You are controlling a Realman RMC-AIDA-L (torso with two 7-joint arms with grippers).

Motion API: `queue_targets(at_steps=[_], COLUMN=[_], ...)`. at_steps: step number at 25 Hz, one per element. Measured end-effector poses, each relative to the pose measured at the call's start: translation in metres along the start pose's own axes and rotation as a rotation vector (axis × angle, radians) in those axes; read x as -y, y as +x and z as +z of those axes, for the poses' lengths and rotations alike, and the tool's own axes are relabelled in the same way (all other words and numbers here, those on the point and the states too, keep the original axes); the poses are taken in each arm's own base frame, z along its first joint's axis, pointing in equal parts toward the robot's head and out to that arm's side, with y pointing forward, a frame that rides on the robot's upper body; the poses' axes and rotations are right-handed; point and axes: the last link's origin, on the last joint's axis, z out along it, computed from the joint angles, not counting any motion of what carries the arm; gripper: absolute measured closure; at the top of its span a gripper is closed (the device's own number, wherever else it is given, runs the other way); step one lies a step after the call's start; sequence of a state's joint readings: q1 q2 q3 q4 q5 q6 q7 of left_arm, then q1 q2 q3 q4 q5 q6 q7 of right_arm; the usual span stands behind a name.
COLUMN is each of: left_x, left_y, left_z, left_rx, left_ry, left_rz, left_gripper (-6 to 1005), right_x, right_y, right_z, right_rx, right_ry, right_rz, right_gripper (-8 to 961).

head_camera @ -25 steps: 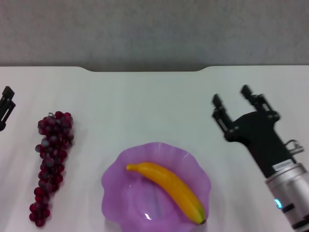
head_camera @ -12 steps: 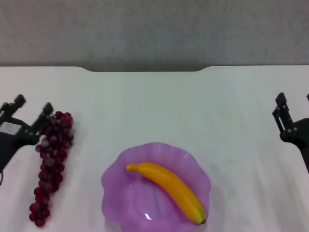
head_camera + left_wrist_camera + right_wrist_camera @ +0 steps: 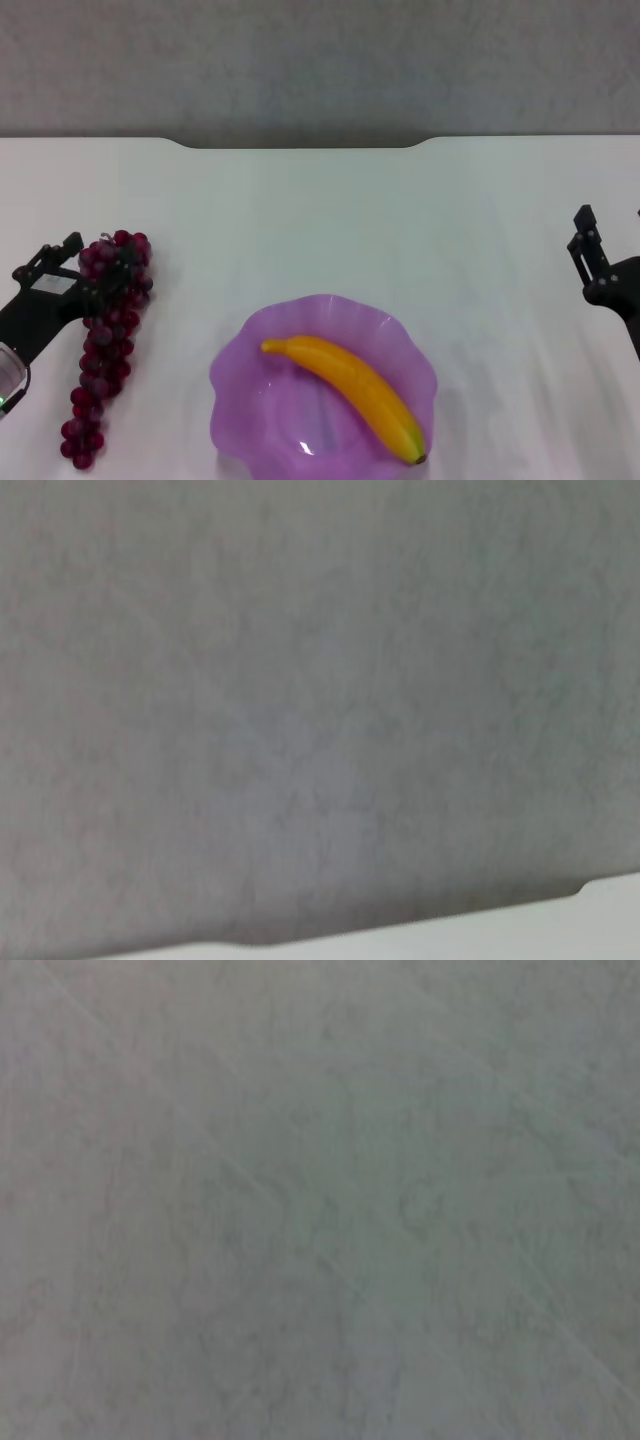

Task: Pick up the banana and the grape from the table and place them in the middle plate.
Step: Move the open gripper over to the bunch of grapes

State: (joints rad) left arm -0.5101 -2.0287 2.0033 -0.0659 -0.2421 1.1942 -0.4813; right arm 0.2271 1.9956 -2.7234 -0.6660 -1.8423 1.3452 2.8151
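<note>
Banana point(image 3: 348, 385) lies in middle plate point(image 3: 240, 400). Grape point(image 3: 108, 330) on bench point(image 3: 320, 220) (left side). Left gripper point(image 3: 92, 262) open jaws above bunch top. Right gripper point(image 3: 600, 235) far right, jaws apart.

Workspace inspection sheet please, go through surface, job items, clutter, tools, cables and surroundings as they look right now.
Surface: white table, notched far edge.
Banana: lying diagonally in the plate, dark tip toward the near right.
Grape: bunch on the table left of the plate, not in it.
Plate: purple, scalloped rim, centre near edge.
Clutter: nothing seen.
Left tool: raised above the upper part of the grape, open.
Right tool: at the far right edge, away from everything; open.
Cables: a short black one at the left tool's wrist.
Surroundings: grey wall behind the table; wrist views show little else.
</note>
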Motion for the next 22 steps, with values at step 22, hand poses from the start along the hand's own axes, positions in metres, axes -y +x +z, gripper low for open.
queue_targets(at_steps=[22], left_x=[0.009], left_y=[-0.031], left_z=[0.003], left_rx=[0.241], left_ry=[0.073], left_rz=[-0.013], left_gripper=[117], right_x=[0.0], right_y=[0.001], right_z=[-0.002], right_rx=[-0.004], right_ry=[-0.002], right_rz=[-0.004], right_gripper=[278])
